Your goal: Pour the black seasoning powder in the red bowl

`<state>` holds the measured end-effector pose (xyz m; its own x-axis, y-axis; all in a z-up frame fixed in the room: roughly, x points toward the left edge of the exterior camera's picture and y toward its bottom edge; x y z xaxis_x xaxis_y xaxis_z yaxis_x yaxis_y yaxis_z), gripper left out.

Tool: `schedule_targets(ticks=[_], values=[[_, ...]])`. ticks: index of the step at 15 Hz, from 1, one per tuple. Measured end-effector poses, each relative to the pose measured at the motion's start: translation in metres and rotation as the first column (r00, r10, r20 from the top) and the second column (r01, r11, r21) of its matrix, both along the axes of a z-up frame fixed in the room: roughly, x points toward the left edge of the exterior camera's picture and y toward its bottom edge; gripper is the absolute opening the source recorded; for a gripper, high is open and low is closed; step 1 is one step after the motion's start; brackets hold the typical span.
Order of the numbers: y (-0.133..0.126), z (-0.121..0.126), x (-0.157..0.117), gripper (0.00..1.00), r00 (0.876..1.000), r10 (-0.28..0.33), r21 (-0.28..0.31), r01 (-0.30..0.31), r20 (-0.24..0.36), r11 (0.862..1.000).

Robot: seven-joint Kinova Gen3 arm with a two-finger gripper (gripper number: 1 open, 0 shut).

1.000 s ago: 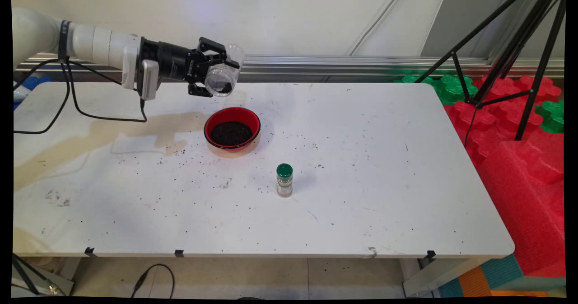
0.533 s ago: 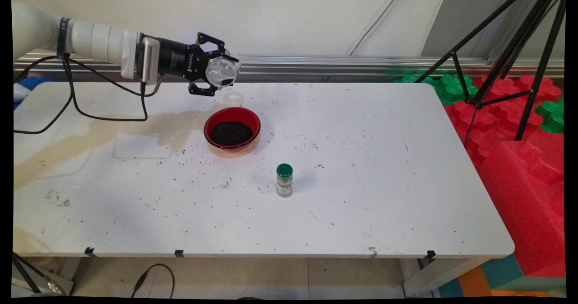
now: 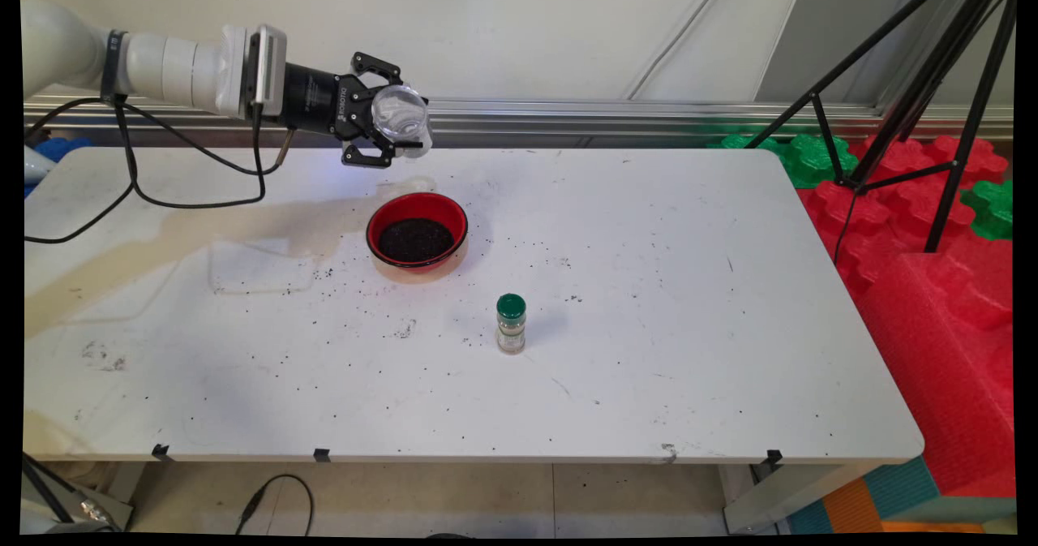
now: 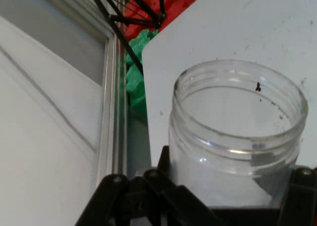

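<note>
My gripper (image 3: 388, 122) is shut on a clear plastic jar (image 3: 399, 113), held in the air above the table's far side, behind the red bowl (image 3: 417, 230). In the main view the jar is tilted with its open mouth toward the camera. In the hand view the jar (image 4: 233, 137) fills the lower right between my fingers, its open mouth tilted toward the camera, nearly empty with a few dark specks inside. The red bowl holds dark granules and stands on the white table (image 3: 649, 303) just below and in front of the jar.
A small spice bottle with a green cap (image 3: 511, 323) stands upright near the table's middle. Dark crumbs are scattered over the tabletop and the arm's brownish shadow (image 3: 162, 246) runs across its left part. A black tripod (image 3: 908, 100) and red and green foam blocks (image 3: 932, 246) stand at the right.
The wrist has rolled, turning the jar's mouth further up. The gripper has risen slightly and drawn back toward the wall. The bowl and the bottle stay put.
</note>
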<state>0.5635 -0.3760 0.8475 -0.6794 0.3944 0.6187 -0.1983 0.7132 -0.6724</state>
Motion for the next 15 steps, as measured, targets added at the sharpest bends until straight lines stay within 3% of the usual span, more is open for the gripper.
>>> schedule_targets(ticks=[3,7,15], values=[[0.001,0.002,-0.001,0.00,0.995,0.049,0.097,-0.040,-0.092,0.994],[0.003,0.006,-0.004,0.00,0.974,0.109,0.218,-0.064,-0.196,0.974],[0.013,0.011,-0.014,0.00,0.937,0.170,0.372,-0.047,-0.304,0.927]])
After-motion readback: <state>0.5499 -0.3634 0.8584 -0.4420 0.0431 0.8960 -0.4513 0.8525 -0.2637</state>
